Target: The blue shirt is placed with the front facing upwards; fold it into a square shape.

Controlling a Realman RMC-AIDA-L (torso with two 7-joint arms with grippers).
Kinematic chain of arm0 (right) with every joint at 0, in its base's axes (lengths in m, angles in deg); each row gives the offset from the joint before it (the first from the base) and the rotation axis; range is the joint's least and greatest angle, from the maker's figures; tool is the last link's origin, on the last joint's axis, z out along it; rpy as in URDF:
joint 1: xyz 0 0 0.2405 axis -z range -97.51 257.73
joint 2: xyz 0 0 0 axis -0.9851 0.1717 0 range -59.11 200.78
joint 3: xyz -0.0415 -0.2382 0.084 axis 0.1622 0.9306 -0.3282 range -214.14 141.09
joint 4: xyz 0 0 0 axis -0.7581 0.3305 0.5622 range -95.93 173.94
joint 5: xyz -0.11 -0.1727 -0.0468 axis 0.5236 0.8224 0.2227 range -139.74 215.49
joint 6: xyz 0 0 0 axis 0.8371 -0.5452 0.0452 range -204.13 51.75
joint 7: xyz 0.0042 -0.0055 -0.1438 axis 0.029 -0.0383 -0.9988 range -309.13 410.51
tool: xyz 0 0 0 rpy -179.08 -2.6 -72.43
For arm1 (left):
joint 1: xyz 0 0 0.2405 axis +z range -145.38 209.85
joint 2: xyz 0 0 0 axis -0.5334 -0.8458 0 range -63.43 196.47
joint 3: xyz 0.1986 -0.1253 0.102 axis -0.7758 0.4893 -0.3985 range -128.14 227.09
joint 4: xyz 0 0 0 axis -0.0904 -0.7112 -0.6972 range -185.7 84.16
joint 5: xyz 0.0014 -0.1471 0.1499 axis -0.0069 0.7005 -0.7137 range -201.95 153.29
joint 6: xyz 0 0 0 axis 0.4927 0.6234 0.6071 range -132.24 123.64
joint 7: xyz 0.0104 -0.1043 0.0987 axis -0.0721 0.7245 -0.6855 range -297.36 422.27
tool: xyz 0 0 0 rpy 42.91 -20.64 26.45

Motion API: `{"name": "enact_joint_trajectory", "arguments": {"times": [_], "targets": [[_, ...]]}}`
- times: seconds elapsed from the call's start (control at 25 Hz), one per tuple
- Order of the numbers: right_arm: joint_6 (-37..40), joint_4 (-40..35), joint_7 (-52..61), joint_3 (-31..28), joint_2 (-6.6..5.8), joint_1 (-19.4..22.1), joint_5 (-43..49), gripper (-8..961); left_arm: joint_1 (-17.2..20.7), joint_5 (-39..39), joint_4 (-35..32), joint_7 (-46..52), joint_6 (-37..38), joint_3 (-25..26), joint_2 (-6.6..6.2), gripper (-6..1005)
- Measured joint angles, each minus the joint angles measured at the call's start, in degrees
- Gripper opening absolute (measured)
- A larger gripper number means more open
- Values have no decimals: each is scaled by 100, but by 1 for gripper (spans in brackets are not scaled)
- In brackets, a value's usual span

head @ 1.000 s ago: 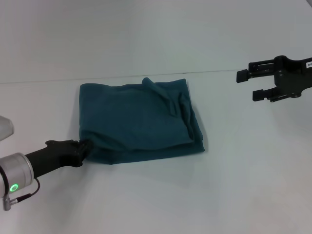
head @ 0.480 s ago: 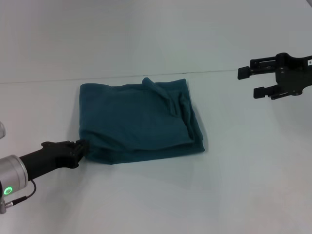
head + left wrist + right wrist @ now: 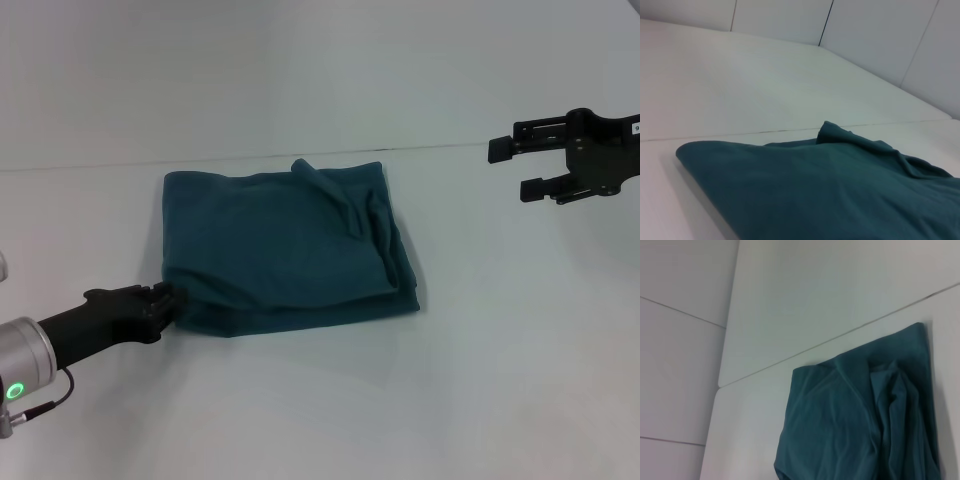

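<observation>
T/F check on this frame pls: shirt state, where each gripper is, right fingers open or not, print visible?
1. The blue shirt lies folded into a rough square on the table. True.
2. The left gripper is at the shirt's near left corner. True.
3. The right gripper is clamped on the shirt. False: it is off to the right, apart from the cloth, fingers open and empty.
4. A cream print shows on the top layer. False: only plain teal cloth is visible.
5. The shirt hangs over the table edge. False: it lies fully on the table.
</observation>
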Motion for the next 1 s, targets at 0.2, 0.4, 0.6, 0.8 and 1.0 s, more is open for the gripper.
{"name": "enact_joint_trajectory", "arguments": {"times": [0.2,0.4,0.6,0.8,1.0], "targets": [[23,0,-2,-1,0,3,-3,882,9,2,3,7,-6,-12,0,235],[33,3,-2,-20,0,9,-4,882,-24,3,49,16,-75,-19,0,342],[33,10,-2,-28,0,12,-5,882,-93,18,153,21,-217,-45,9,417],[35,10,-2,-28,0,19,-4,881,-163,21,249,27,-262,-44,11,358],[35,10,-9,-40,0,49,-4,881,-148,151,245,33,-264,-16,16,173]]}}
